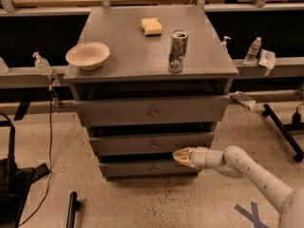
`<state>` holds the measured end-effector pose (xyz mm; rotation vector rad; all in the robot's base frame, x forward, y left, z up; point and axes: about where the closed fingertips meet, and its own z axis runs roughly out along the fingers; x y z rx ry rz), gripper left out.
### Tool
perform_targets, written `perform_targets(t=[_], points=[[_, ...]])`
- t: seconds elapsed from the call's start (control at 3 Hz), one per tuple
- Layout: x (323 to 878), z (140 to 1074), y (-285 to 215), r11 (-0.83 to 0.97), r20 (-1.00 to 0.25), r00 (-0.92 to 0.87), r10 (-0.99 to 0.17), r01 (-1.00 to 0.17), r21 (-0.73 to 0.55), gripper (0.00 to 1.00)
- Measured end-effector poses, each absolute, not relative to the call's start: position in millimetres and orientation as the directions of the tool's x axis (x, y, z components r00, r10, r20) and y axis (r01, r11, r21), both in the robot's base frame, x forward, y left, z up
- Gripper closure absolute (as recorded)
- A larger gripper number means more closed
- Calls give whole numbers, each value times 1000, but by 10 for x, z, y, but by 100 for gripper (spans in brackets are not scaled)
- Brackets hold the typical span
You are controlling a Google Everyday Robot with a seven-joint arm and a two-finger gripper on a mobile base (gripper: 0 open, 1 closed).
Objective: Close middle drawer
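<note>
Right, jaws first: they look drawn together into one narrow tip, holding nothing. The cream-tipped white gripper (183,156) sits below the desk's front edge, a bit right of centre, at the lower edge of the wide grey metal middle drawer (128,145). You can't tell whether it's touching or just beside.

That drawer, w/ its tiny round knob (154,146), looks partly out: its front stands fwd of the lowest grey front (142,168), w/ a dark gap above. The gripper is still backing away from it and the push itself is left, approx. the whole travel.

The grey top drawer (114,112) juts further out; not your job.

Up top, a cream bowl (87,55) sits near the front-left corner, a silver can (177,51) towards the front-right and a yellow sponge (151,26) by the back edge.
</note>
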<state>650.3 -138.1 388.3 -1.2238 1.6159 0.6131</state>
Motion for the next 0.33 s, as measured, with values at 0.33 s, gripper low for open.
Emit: perform_targets(t=[0.33], points=[[6122, 3987, -1466, 305, -923, 18, -385, -941, -146, 100]])
